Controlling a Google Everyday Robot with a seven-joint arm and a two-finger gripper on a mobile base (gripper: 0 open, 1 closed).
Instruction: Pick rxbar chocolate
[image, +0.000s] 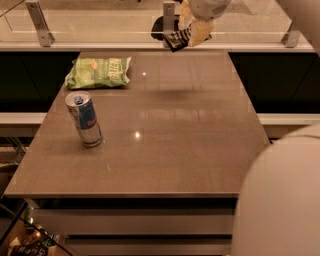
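The rxbar chocolate (177, 39), a small black-wrapped bar with white lettering, hangs in the air above the far edge of the brown table (165, 135). My gripper (192, 31) is shut on its right end and holds it well clear of the tabletop, at the top centre of the camera view. The bar tilts, with its free end pointing left.
A green chip bag (99, 72) lies at the table's far left. A blue and silver can (84, 119) stands upright at the left. A glass rail with metal posts (41, 22) runs behind the table. My white arm (280, 200) fills the lower right.
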